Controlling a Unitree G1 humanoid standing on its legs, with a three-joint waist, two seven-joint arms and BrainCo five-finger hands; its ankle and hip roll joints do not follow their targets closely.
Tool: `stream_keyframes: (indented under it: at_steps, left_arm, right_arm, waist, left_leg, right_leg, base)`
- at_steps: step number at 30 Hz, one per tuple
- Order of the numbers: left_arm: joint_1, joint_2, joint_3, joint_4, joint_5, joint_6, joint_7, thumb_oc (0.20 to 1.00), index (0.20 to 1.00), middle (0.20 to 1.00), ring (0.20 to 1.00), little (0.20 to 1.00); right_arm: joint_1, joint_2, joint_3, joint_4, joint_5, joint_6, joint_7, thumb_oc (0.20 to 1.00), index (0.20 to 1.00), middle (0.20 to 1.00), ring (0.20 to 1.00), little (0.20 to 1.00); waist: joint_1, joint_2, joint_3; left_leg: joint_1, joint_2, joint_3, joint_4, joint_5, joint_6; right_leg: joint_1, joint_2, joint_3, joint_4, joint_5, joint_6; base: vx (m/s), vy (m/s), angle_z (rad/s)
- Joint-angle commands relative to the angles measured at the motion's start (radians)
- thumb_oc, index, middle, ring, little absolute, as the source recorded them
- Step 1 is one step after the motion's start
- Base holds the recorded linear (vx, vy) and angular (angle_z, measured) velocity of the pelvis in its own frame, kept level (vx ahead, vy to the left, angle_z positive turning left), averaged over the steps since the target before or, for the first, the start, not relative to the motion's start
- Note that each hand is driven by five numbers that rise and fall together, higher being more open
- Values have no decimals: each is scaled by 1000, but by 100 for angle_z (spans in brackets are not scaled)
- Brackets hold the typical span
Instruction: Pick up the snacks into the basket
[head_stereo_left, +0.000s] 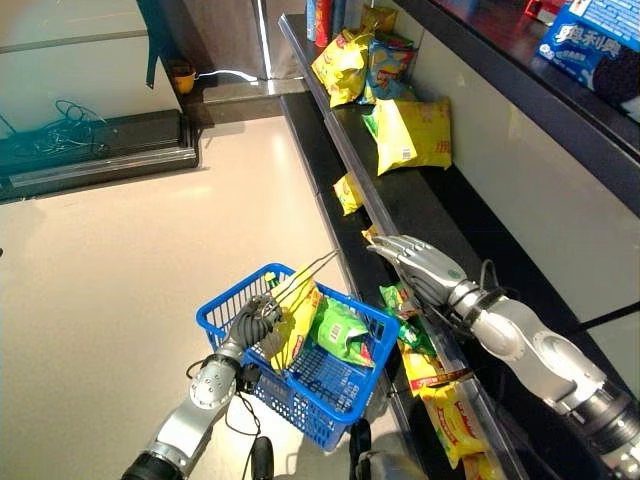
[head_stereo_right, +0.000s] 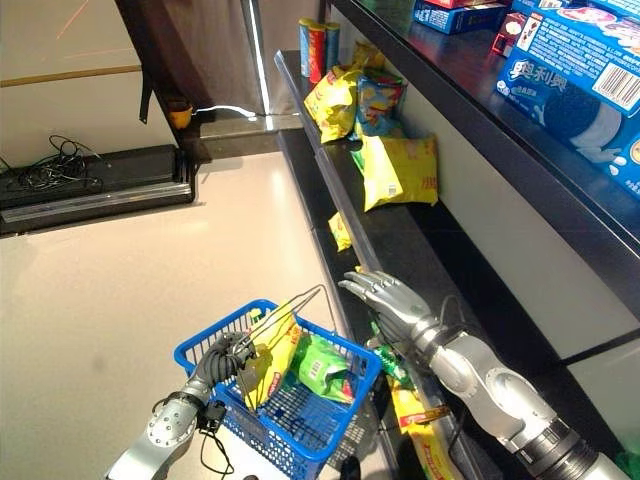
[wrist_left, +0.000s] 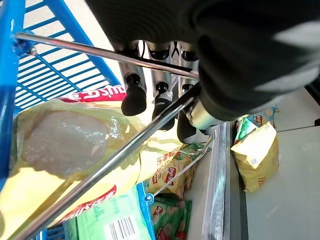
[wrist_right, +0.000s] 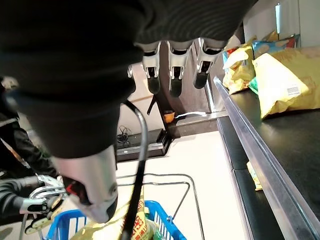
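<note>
Shelf (head_stereo_left: 470, 215) dark, beside pale floor (head_stereo_left: 120, 300). Yellow snack bag (head_stereo_left: 296, 322) upright in blue basket (head_stereo_left: 215, 318). Left hand (head_stereo_left: 258, 320) curled round wire handle (wrist_left: 100, 172); right hand (head_stereo_left: 420, 265) fingers straight.

a barcode (wrist_left: 122, 229) stands on the green snack bag (wrist_left: 107, 220) at the lower middle of the left wrist view; its digits are too small to read.

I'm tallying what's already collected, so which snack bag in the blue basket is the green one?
The green bag lying in the middle of the basket; the bag beside it, nearer the left robot hand, is yellow.
</note>
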Motion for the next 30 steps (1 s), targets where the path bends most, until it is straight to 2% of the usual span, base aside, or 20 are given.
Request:
stream_keyframes:
  at_steps: [1, 11, 14, 15, 16, 17, 18, 19, 20, 21, 22, 23, 24, 25, 26, 27, 28, 29, 30]
  left_arm:
    - [-80, -1, 73, -236, -12, -167, 25, 200, 200, 200, 200, 200]
    - [-52, -10, 101, -196, -5, -170, 36, 200, 200, 200, 200, 200]
    - [-35, -10, 106, -167, -17, -179, 37, 200, 200, 200, 200, 200]
    - [-35, -10, 104, -167, -17, -180, 37, 200, 200, 200, 200, 200]
    - [-15, -6, 114, -156, -24, -187, 33, 200, 200, 200, 200, 200]
    - [-15, -5, 113, -156, -25, -188, 32, 200, 200, 200, 200, 200]
    - [10, 2, 132, -148, -34, -197, 30, 200, 200, 200, 200, 200]
    - [10, 3, 131, -148, -34, -197, 30, 200, 200, 200, 200, 200]
    - [63, 14, 173, -147, -43, -206, 29, 200, 200, 200, 200, 200]
    - [63, 15, 174, -148, -44, -206, 29, 200, 200, 200, 200, 200]
    - [113, 6, 214, -136, -37, -209, 32, 200, 200, 200, 200, 200]
    - [113, 7, 214, -136, -37, -209, 32, 200, 200, 200, 200, 200]
    - [129, -1, 224, -112, -36, -208, 27, 200, 200, 200, 200, 200]
    - [128, 0, 223, -111, -36, -209, 27, 200, 200, 200, 200, 200]
    - [125, -1, 219, -73, -17, -211, 32, 200, 200, 200, 200, 200]
    - [136, 17, 230, -54, 0, -211, 29, 200, 200, 200, 200, 200]
    - [135, 18, 230, -53, 0, -212, 29, 200, 200, 200, 200, 200]
    - [180, 25, 265, -35, 15, -213, 48, 200, 200, 200, 200, 200]
    - [194, 23, 286, -27, 24, -208, 52, 200, 200, 200, 200, 200]
  right_arm:
    - [14, 9, -5, -54, 67, -36, -4, 1000, 1000, 1000, 1000, 1000]
    - [114, 21, -93, -34, 177, -53, -23, 1000, 1000, 1000, 1000, 1000]
    - [239, 73, -176, -12, 373, -80, -33, 1000, 1000, 1000, 1000, 1000]
    - [243, 72, -178, -13, 374, -80, -32, 1000, 1000, 1000, 1000, 1000]
    - [304, 119, -216, 4, 473, -94, -33, 1000, 1000, 1000, 1000, 1000]
    - [307, 119, -218, 2, 474, -94, -32, 1000, 1000, 1000, 1000, 1000]
    - [371, 173, -256, 50, 566, -102, -37, 1000, 1000, 1000, 1000, 1000]
    - [372, 174, -256, 50, 567, -101, -37, 1000, 1000, 1000, 1000, 1000]
    - [382, 217, -250, 86, 615, -111, -32, 1000, 1000, 1000, 1000, 1000]
    - [382, 218, -249, 87, 615, -111, -32, 1000, 1000, 1000, 1000, 1000]
    - [410, 248, -263, 108, 617, -110, -36, 1000, 1000, 1000, 1000, 1000]
    - [411, 248, -263, 107, 617, -109, -36, 1000, 1000, 1000, 1000, 1000]
    - [458, 277, -299, 132, 647, -103, -37, 1000, 1000, 1000, 1000, 1000]
    - [460, 277, -300, 130, 647, -103, -36, 1000, 1000, 1000, 1000, 1000]
    - [489, 304, -323, 148, 652, -102, -51, 1000, 1000, 1000, 1000, 1000]
    - [502, 313, -336, 145, 638, -99, -46, 1000, 1000, 1000, 1000, 1000]
    - [502, 314, -336, 144, 638, -98, -46, 1000, 1000, 1000, 1000, 1000]
    - [516, 334, -355, 169, 646, -105, -57, 1000, 1000, 1000, 1000, 1000]
    - [503, 333, -349, 185, 635, -101, -63, 1000, 1000, 1000, 1000, 1000]
  waist:
    - [-2, -53, -95]
    - [-13, -64, -131]
    - [-27, -67, -138]
    - [-25, -67, -138]
    - [-33, -69, -137]
    - [-30, -69, -137]
    - [-42, -73, -133]
    - [-40, -75, -135]
    - [-29, -80, -128]
    - [-28, -83, -129]
    - [-21, -70, -132]
    - [-19, -74, -134]
    - [-42, -65, -138]
    - [-40, -69, -140]
    - [-63, -67, -136]
    - [-71, -74, -122]
    - [-69, -78, -124]
    - [-53, -61, -105]
    - [-41, -48, -95]
  left_leg:
    - [51, -13, 6, 96, -163, 39]
    - [69, -7, 19, 112, -179, 33]
    - [63, -18, 5, 163, -201, 34]
    - [62, -18, 6, 167, -204, 34]
    - [54, -31, -5, 212, -228, 42]
    - [53, -30, -4, 216, -230, 42]
    - [44, -42, -12, 300, -278, 50]
    - [40, -43, -10, 301, -275, 50]
    - [43, -73, -101, 388, -317, 51]
    - [40, -75, -98, 386, -313, 51]
    - [73, -111, -217, 411, -345, 57]
    - [72, -114, -215, 406, -339, 56]
    - [99, -147, -217, 347, -371, 84]
    - [99, -152, -215, 340, -363, 84]
    - [106, -166, -193, 314, -356, 93]
    - [100, -191, -144, 295, -342, 102]
    - [98, -195, -142, 291, -336, 102]
    - [101, -182, -45, 269, -325, 113]
    - [102, -169, -6, 258, -313, 118]
  right_leg:
    - [61, -58, 86, -91, 44, 156]
    - [89, -40, 103, -106, 36, 149]
    - [106, -32, 121, -111, 33, 144]
    - [106, -31, 122, -111, 33, 144]
    - [105, -24, 149, -107, 37, 141]
    - [105, -23, 150, -107, 36, 141]
    - [109, -10, 192, -104, 42, 139]
    - [105, -12, 194, -106, 45, 140]
    - [103, 33, 291, -107, 59, 138]
    - [100, 32, 295, -110, 64, 139]
    - [91, 69, 410, -103, 90, 166]
    - [89, 65, 413, -107, 94, 167]
    - [80, 52, 451, -112, 115, 194]
    - [78, 47, 455, -116, 119, 196]
    - [63, 34, 465, -124, 154, 218]
    - [31, 9, 458, -159, 207, 247]
    - [28, 5, 463, -163, 212, 248]
    - [-15, -45, 287, -195, 203, 241]
    - [-20, -70, 198, -195, 187, 218]
  base:
    - [17, 0, -3]
    - [9, -4, -6]
    - [-1, -3, 1]
    - [10, 12, -6]
    - [1, 19, -9]
    - [7, 70, -18]
    - [-3, 53, -24]
    - [-34, 131, -48]
    - [-50, 79, -72]
    - [-97, 236, -150]
    - [-76, 156, -172]
    - [-150, 362, -234]
    - [-103, 206, -186]
    - [-195, 335, -157]
    - [-325, 298, -67]
    - [-327, 296, -41]
    - [-430, 342, -97]
    - [-287, 242, -170]
    - [-367, 292, -244]
